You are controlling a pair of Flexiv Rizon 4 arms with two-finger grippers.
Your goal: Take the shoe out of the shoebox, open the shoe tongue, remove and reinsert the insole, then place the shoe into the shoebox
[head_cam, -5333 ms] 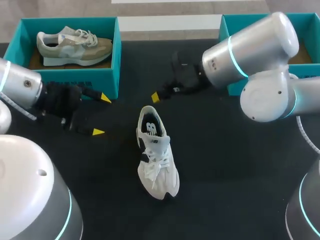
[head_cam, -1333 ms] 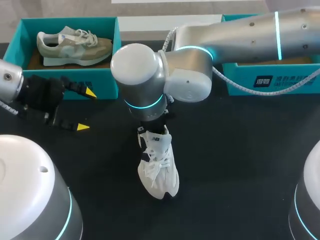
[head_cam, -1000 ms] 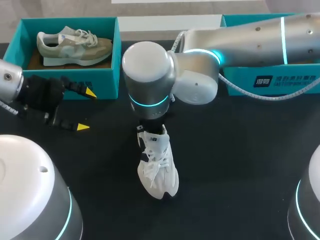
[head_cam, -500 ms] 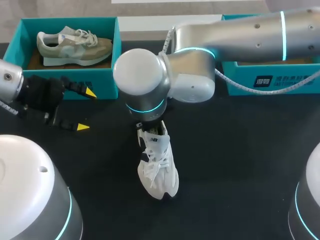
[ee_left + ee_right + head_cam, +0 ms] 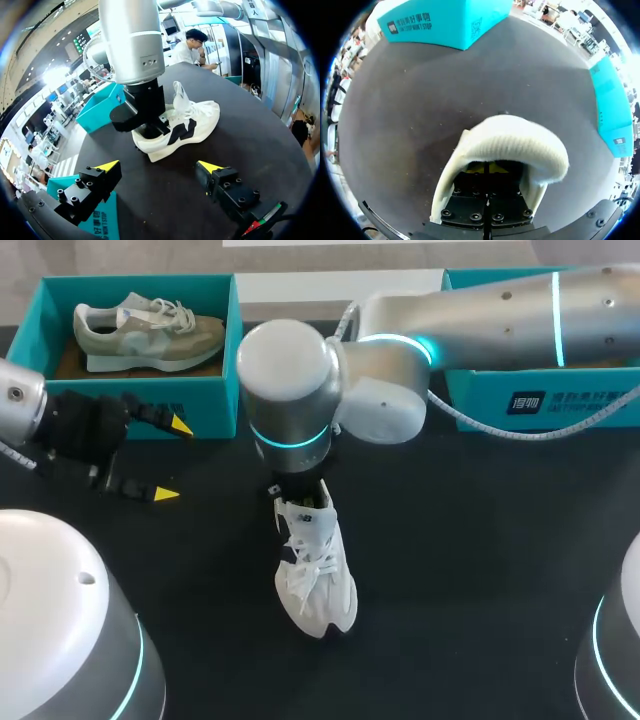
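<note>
Since the earliest frame the right gripper (image 5: 487,170) has swung in and sunk into the collar of the white shoe (image 5: 315,575) — whether it grips anything I cannot tell. Well aside, the left gripper (image 5: 172,460) hangs agape. With the shoe out of its shoebox (image 5: 540,405), insole work seems begun — reboxing remains.

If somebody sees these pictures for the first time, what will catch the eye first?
First, the big silver right arm, stretched past the middle of the black table, with the right gripper down in the heel opening of the white sneaker lying there. Next, the beige sneaker in the teal shoebox at the rear left. The left gripper is in front of that box, open and empty.
</note>
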